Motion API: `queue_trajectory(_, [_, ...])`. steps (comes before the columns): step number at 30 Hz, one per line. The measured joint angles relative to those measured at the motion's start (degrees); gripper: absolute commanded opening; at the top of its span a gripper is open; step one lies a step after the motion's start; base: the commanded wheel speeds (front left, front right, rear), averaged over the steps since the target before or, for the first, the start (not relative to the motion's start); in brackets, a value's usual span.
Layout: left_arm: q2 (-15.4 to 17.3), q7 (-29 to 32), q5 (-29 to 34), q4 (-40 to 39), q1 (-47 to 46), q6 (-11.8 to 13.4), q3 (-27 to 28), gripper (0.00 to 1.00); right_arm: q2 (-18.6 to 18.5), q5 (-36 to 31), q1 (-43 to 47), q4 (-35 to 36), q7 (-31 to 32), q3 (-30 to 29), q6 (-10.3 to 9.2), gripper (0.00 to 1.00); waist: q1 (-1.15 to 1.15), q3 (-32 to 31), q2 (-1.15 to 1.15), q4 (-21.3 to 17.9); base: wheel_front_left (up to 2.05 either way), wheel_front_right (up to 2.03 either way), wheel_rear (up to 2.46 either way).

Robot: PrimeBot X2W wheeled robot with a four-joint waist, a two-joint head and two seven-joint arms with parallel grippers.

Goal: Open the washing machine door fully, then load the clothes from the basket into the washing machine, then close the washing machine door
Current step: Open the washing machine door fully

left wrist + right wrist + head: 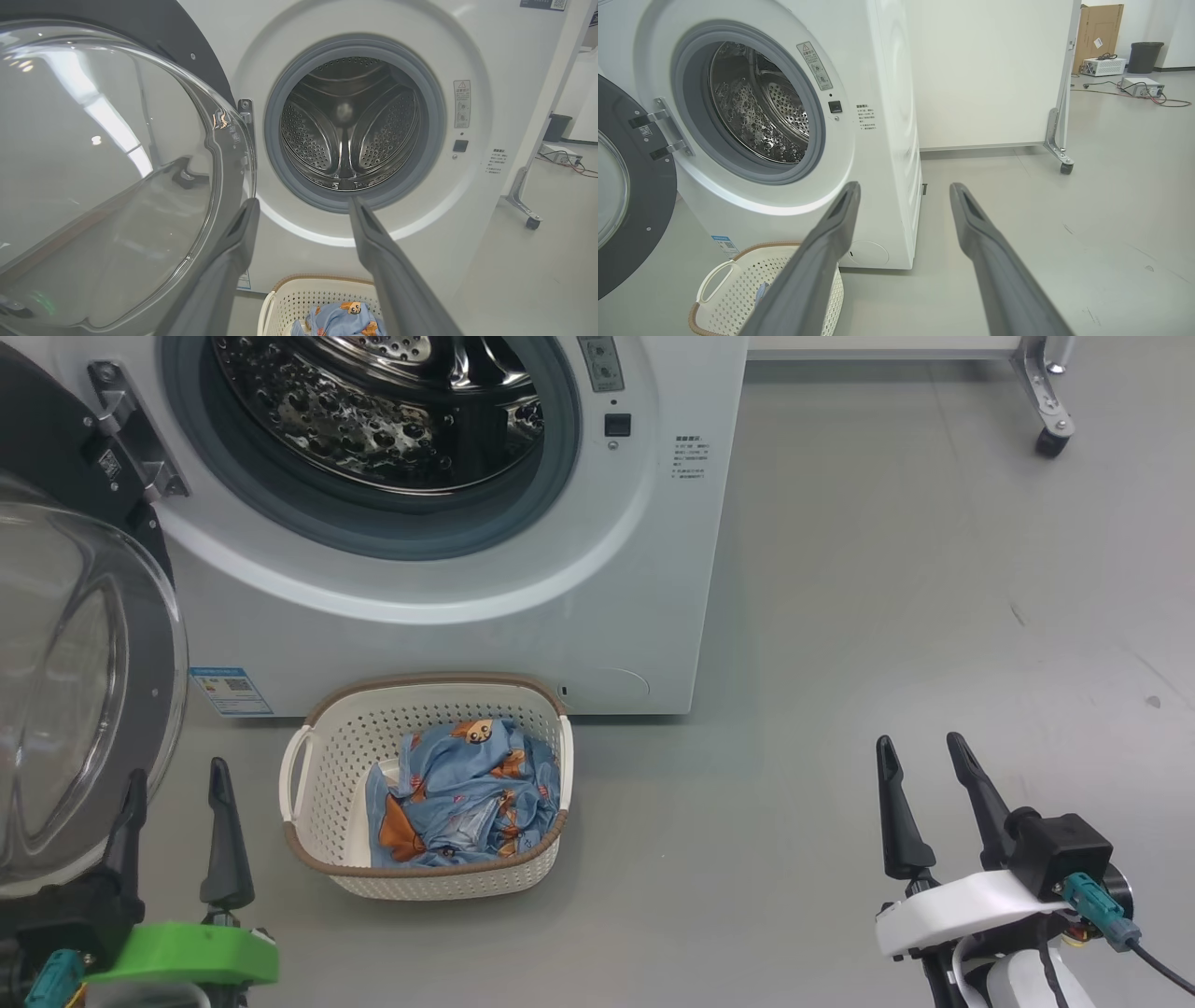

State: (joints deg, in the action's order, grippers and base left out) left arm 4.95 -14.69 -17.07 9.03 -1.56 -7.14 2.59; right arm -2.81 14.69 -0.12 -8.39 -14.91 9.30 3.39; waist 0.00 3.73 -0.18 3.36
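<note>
The white washing machine [448, 607] stands ahead, its steel drum [348, 123] showing nothing inside. Its door [65, 700] is swung wide open to the left, glass bowl bulging toward me. The cream basket [322, 747] sits on the floor at the machine's foot, holding light blue clothes [467, 793] printed with orange figures. My left gripper [177, 779] is open at the lower left, close beside the door's rim and left of the basket, gripping nothing. At the lower right, my right gripper [920, 751] hangs open over bare floor, well right of the basket.
A blue label [231, 691] sits at the machine's lower left corner. A white panel on a castor [1066, 168] stands behind the machine to the right. A dark bin [1144, 57], a cardboard box [1098, 35] and cabled equipment [1141, 86] lie far back. Grey floor spreads to the right.
</note>
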Motion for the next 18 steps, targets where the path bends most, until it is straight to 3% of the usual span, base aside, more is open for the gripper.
queue_trajectory(9, [0.1,0.0,-0.1,-1.8,1.8,0.0,-2.5,1.0,0.0,-0.7,0.5,2.7,0.0,-0.3,-0.57,1.0,0.0,0.4,0.0,-3.3,0.0,0.0,0.0])
queue_trajectory(18, [0.6,0.0,0.0,-2.7,4.0,-0.2,-4.0,1.0,0.1,-1.3,1.9,4.5,0.0,-0.7,-1.31,1.0,0.0,-0.2,0.0,-3.5,0.0,0.0,0.0])
